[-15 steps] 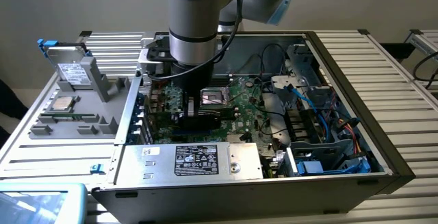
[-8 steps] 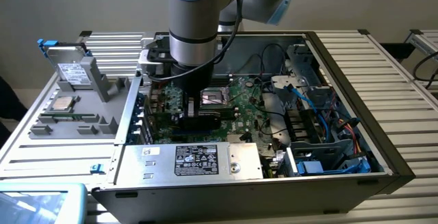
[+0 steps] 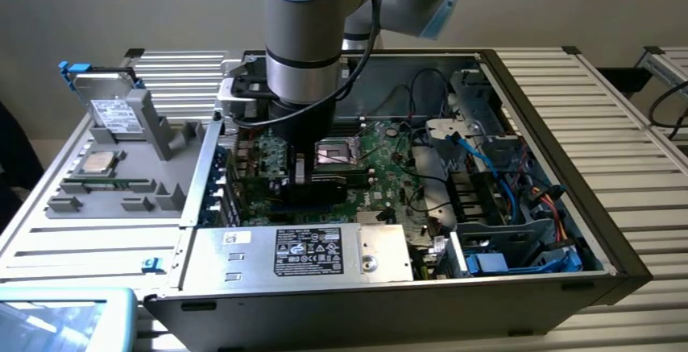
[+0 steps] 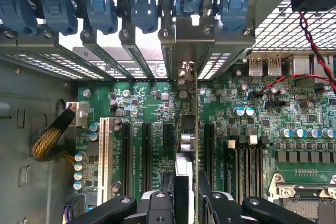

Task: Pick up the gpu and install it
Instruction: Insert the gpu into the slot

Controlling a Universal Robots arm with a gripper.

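Observation:
In the wrist view the gpu [image 4: 188,139] is seen edge-on, standing upright on the green motherboard [image 4: 147,98] between the black expansion slots. Its silver bracket [image 4: 188,40] sits against the rear slot openings under the blue latches [image 4: 100,9]. My gripper [image 4: 185,205] is shut on the card, with one black finger [image 4: 157,205] on each side. In the exterior view my gripper [image 3: 306,167] reaches down into the open computer case [image 3: 537,287], with the gpu [image 3: 312,189] dark below it. I cannot tell whether the card is fully seated.
The CPU socket [image 3: 341,155] lies close beside the gripper. A power supply [image 3: 312,251] fills the case's near side, with blue and black cables [image 3: 505,183] toward the exterior view's right. A grey tray [image 3: 140,183] at that view's left holds a hard drive [image 3: 113,114] and a processor [image 3: 97,163].

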